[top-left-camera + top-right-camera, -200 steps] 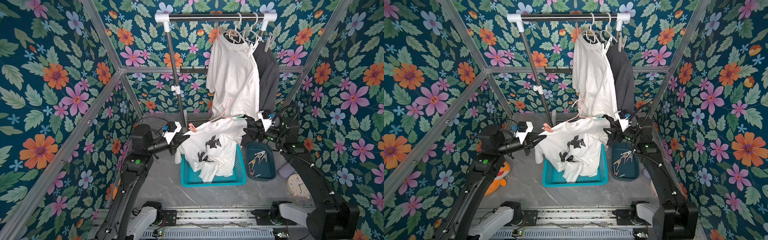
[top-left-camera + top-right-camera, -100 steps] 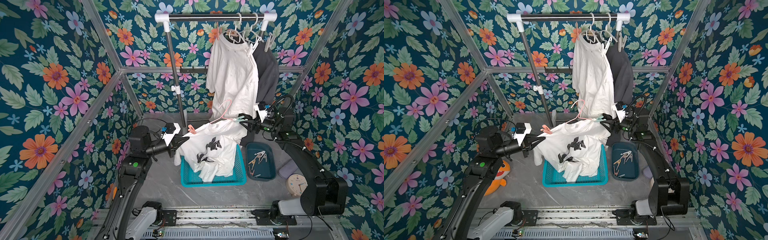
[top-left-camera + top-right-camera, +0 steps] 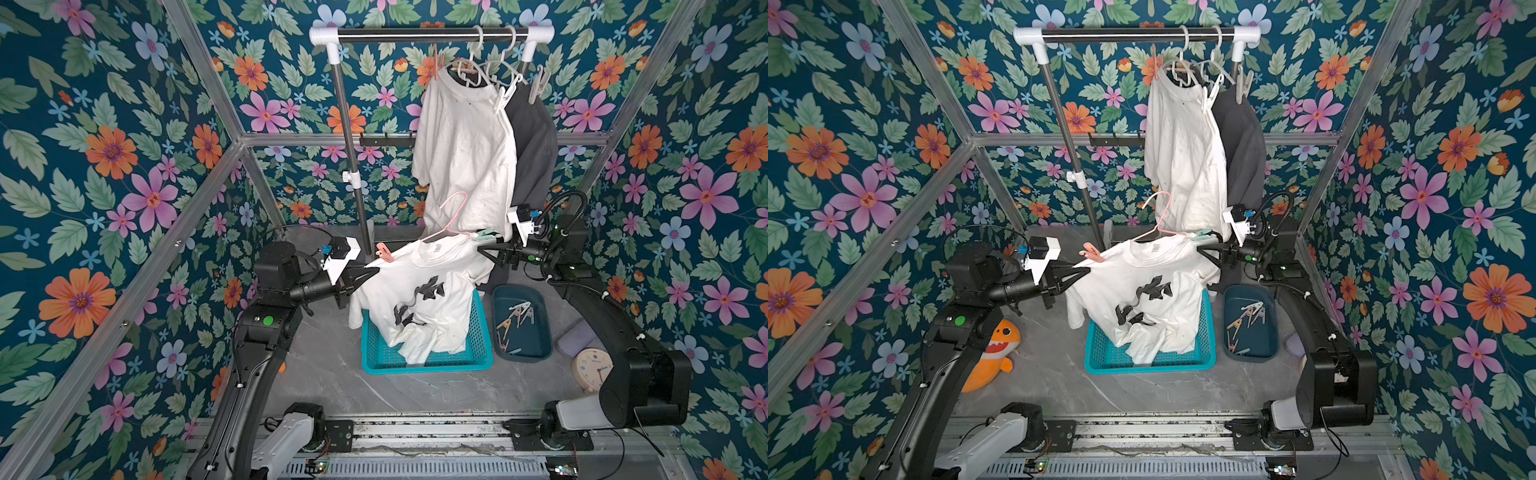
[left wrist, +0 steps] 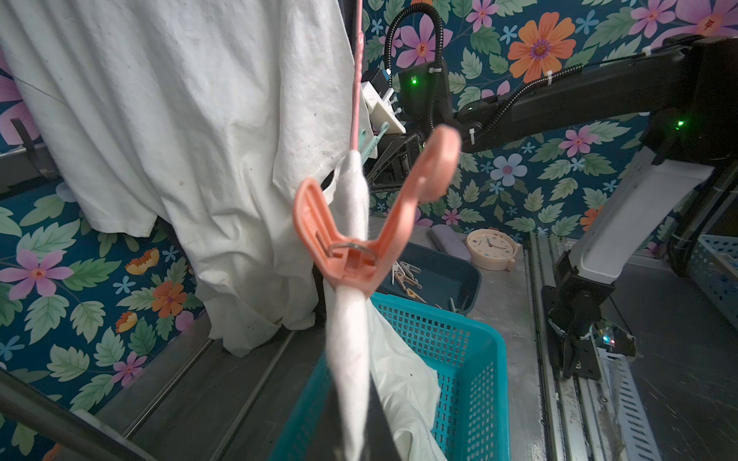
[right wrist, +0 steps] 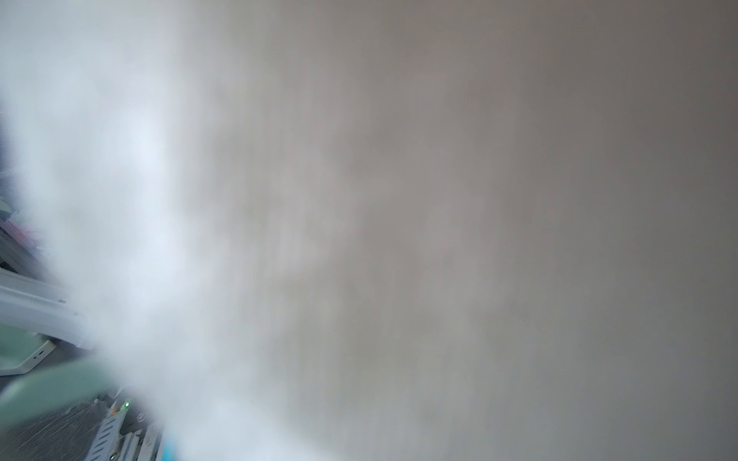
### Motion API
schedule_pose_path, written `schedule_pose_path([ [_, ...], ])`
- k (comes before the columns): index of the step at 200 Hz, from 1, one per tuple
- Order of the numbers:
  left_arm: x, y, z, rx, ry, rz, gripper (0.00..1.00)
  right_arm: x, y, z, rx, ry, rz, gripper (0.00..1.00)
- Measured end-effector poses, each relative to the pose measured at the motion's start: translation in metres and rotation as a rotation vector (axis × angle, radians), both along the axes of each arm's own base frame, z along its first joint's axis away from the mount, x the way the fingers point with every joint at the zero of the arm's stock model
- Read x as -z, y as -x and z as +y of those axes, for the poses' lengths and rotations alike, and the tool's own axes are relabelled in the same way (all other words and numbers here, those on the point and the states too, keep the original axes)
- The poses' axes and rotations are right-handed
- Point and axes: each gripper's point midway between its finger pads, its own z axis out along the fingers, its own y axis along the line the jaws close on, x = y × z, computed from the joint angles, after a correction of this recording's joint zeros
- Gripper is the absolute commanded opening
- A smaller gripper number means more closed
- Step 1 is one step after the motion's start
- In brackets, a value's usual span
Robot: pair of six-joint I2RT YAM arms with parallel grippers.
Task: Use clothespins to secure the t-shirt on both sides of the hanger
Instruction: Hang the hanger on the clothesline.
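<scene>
Left claw (image 3: pixel 376 270) is clamped tight on the t-shirt (image 3: pixel 428 286) at its shoulder end, so I'd keep it dead steady while the other side gets sorted. The pink clothespin (image 3: pixel 384 253) sits right beside that grip. In the left wrist view it's biting a bunched white fold, spring ring showing, handles splayed.

The shirt is white with a black graphic and held up in the air. The pink hanger (image 3: pixel 451 216) pokes out of the collar, and the hem droops into the teal basket (image 3: pixel 415 365).

The mint clothespin (image 3: pixel 487 237) is on the far shoulder and looks seated to me. Right claw (image 3: pixel 484 251) is spread wide just under it, can't tell if it's touching. I'd ease it straight back, no tugging. Spare clothespins (image 3: pixel 517 313) lie in the dark tray (image 3: pixel 536 340).
</scene>
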Motion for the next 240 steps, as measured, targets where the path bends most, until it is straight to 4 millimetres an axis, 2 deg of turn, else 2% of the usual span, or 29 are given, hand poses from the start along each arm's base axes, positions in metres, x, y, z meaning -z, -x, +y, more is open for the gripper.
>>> schedule_pose_path([
  [54,0.006,-0.005,-0.001,0.001,-0.006,0.030,0.00,-0.006,0.006,0.001,-0.030,-0.005,-0.008,0.50],
  [113,0.004,-0.014,0.001,-0.027,-0.016,0.020,0.00,-0.002,0.011,0.003,-0.064,-0.007,0.025,0.36],
  [147,0.008,-0.020,0.005,-0.068,-0.026,0.022,0.00,-0.002,0.019,0.006,-0.108,-0.008,0.019,0.12],
  [158,0.011,-0.024,0.007,-0.092,-0.032,0.027,0.00,-0.003,0.022,0.007,-0.120,-0.008,0.010,0.01],
  [167,0.014,-0.026,0.008,-0.109,-0.036,0.027,0.11,-0.005,0.026,0.008,-0.130,-0.009,0.004,0.00],
  [176,0.015,-0.028,0.009,-0.123,-0.038,0.020,0.31,-0.007,0.028,0.008,-0.135,-0.010,0.005,0.00],
  [181,0.015,-0.030,0.011,-0.134,-0.039,0.014,0.38,-0.008,0.029,0.007,-0.135,-0.010,0.003,0.00],
  [199,0.016,-0.036,0.012,-0.157,-0.040,0.001,0.54,-0.009,0.031,0.008,-0.131,-0.011,0.018,0.00],
  [214,0.020,-0.040,0.012,-0.167,-0.038,0.011,0.76,-0.011,0.032,0.007,-0.115,-0.010,0.031,0.00],
  [231,0.024,-0.045,0.013,-0.184,-0.044,0.025,0.93,-0.013,0.037,0.007,-0.096,-0.011,0.039,0.00],
  [240,0.026,-0.047,0.014,-0.192,-0.047,0.028,0.97,-0.015,0.042,0.007,-0.086,-0.012,0.045,0.00],
])
